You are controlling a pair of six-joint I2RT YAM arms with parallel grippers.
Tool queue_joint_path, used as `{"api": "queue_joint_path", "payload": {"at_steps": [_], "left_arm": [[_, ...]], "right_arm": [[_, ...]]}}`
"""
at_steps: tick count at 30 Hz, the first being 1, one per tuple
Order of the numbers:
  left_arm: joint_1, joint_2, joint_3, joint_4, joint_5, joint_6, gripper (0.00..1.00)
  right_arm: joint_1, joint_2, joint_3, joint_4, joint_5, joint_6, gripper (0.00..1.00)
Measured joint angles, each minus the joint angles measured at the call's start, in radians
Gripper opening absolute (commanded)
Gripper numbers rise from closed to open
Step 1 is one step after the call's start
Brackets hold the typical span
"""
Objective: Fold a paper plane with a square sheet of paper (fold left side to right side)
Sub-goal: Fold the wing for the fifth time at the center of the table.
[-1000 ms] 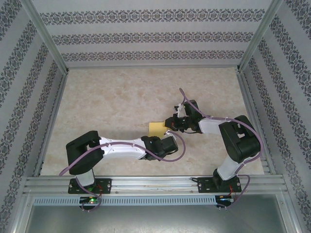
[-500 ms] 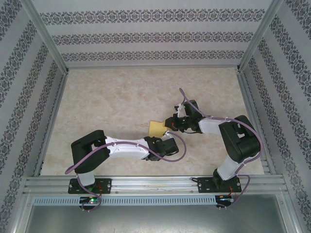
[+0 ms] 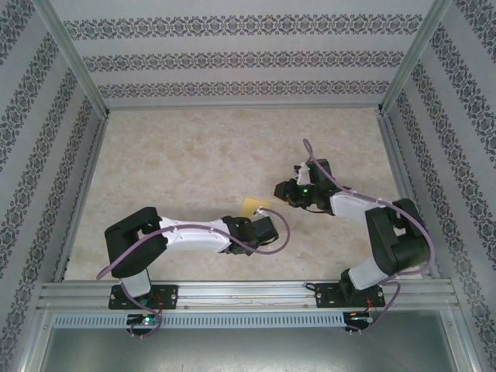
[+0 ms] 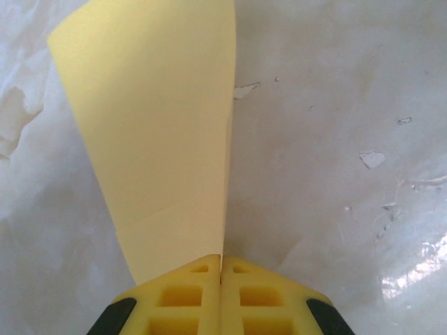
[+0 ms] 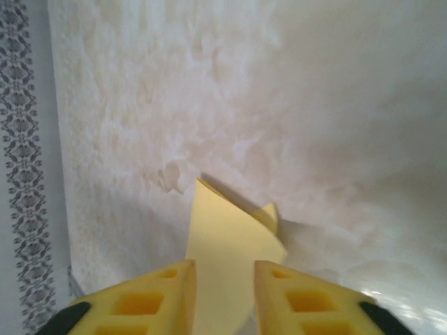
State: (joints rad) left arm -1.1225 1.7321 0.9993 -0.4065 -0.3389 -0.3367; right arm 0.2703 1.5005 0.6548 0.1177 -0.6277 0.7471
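Observation:
The square sheet of paper (image 3: 253, 206) is plain yellow and sits near the middle of the marbled table, just ahead of my left wrist. My left gripper (image 3: 261, 213) is shut on the sheet's near edge. In the left wrist view the sheet of paper (image 4: 160, 139) rises from the closed left gripper (image 4: 221, 259) and stands curved above the table. My right gripper (image 3: 280, 190) hangs a short way right of the sheet, open and apart from it. From the right wrist, the sheet of paper (image 5: 227, 234) lies beyond the open right gripper (image 5: 223, 269), one corner curled over.
The beige marbled table (image 3: 194, 163) is bare around the sheet. Patterned walls (image 3: 248, 58) and aluminium posts close in the back and both sides. A metal rail (image 3: 248, 294) carrying both arm bases runs along the near edge.
My left gripper has closed on the sheet's near edge. My right gripper has opened, let go of the sheet and drawn back to the right.

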Motion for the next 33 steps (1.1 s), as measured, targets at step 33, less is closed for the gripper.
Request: {"api": "queue_joint_path", "payload": {"at_steps": [33], "left_arm": [[0.371, -0.14, -0.356, 0.716, 0.806, -0.46, 0.0]], "right_arm": [[0.039, -0.173, -0.239, 0.151, 0.037, -0.071, 0.47]]}}
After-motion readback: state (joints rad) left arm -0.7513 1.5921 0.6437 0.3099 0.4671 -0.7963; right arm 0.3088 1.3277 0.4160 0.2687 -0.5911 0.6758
